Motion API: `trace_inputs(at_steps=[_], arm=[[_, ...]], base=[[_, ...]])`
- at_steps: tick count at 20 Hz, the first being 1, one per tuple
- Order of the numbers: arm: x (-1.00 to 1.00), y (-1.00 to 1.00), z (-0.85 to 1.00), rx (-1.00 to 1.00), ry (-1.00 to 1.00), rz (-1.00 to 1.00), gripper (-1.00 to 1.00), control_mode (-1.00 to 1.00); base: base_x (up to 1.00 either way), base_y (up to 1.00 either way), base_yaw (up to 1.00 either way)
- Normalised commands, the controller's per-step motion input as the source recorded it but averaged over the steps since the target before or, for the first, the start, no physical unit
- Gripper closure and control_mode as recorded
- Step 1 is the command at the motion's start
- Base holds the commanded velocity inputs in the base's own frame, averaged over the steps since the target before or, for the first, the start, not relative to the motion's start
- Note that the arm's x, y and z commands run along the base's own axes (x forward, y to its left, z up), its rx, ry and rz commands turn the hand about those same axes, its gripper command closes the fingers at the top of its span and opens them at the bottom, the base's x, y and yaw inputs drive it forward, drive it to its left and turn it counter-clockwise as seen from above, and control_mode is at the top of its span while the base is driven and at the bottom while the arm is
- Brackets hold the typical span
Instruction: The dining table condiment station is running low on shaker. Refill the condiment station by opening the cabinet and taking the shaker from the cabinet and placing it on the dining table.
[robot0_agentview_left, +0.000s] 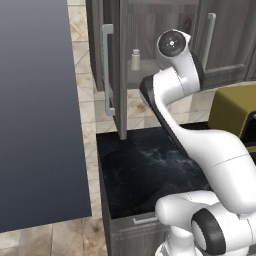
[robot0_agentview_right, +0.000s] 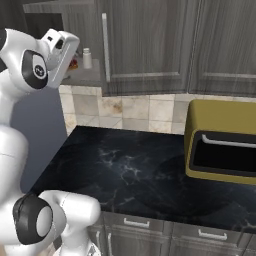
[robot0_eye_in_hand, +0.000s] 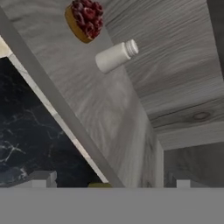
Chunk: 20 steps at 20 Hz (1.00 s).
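The small pale shaker (robot0_agentview_left: 135, 60) (robot0_agentview_right: 87, 58) stands upright on a shelf inside the dark grey wood-grain cabinet (robot0_agentview_right: 145, 45). The cabinet's left door (robot0_agentview_left: 120, 75) is swung open, its long silver handle (robot0_agentview_left: 107, 70) facing me. In the hand view the shaker (robot0_eye_in_hand: 114, 56) appears tilted, well ahead of my gripper (robot0_eye_in_hand: 111, 181). The gripper is open, its fingertips (robot0_eye_in_hand: 41, 178) wide apart and nothing between them. My hand (robot0_agentview_right: 64, 50) hovers just in front of the shelf, short of the shaker. The dining table is out of view.
A berry-topped tart (robot0_eye_in_hand: 85, 19) (robot0_agentview_right: 74, 63) sits on the same shelf beside the shaker. Below lies a black marble counter (robot0_agentview_left: 145, 170) with an olive-yellow appliance (robot0_agentview_right: 220, 145) at its right. A large blue-grey panel (robot0_agentview_left: 35, 110) stands on the left.
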Motion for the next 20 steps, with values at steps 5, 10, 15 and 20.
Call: trace_inputs(at_steps=[5, 10, 15, 20], arm=[[0.02, -0.20, -0.07, -0.04, 0.00, -0.03, -1.00, -1.00], [0.22, -0.05, -0.02, -0.07, 0.00, -0.04, -1.00, -1.00], [0.12, 0.00, 0.00, -0.11, 0.00, -0.07, -1.00, -1.00], [0.00, -0.01, 0.00, -0.10, 0.00, -0.08, -1.00, -1.00]], base=[[0.00, 0.00, 0.00], [0.00, 0.00, 0.00], [0.00, 0.00, 0.00], [0.00, 0.00, 0.00]])
